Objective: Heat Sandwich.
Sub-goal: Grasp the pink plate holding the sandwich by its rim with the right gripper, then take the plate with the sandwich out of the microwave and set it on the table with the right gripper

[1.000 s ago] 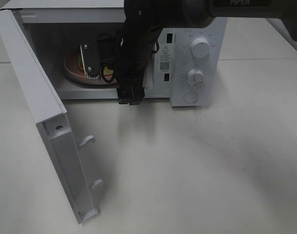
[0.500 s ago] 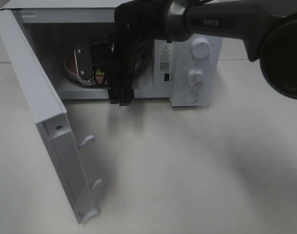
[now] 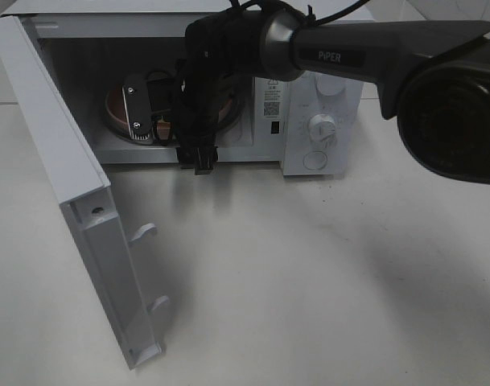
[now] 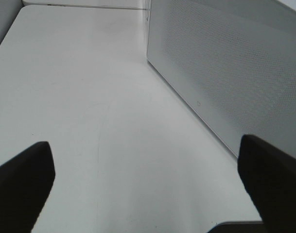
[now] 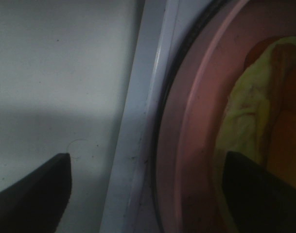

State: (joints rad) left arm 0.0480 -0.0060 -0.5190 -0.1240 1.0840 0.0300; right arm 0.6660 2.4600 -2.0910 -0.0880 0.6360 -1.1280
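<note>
The sandwich (image 5: 250, 116), its pale yellow-green filling showing, lies on the round pink plate (image 5: 186, 145) inside the open microwave (image 3: 321, 88). My right gripper (image 5: 148, 194) is open at the oven's mouth, its dark fingers wide apart on either side of the plate's rim, and nothing is gripped. In the high view this gripper (image 3: 144, 121) covers most of the plate (image 3: 116, 108) and hides the sandwich. My left gripper (image 4: 148, 189) is open over bare table, with nothing between its fingers.
The microwave door (image 3: 76, 185) stands swung out to the left, with latch hooks along its inner edge. Two knobs and a button sit on the control panel at the right. A white perforated panel (image 4: 225, 73) rises beside the left gripper.
The right arm has shifted left and reached a little further into the oven cavity. The plate and door have not moved.
</note>
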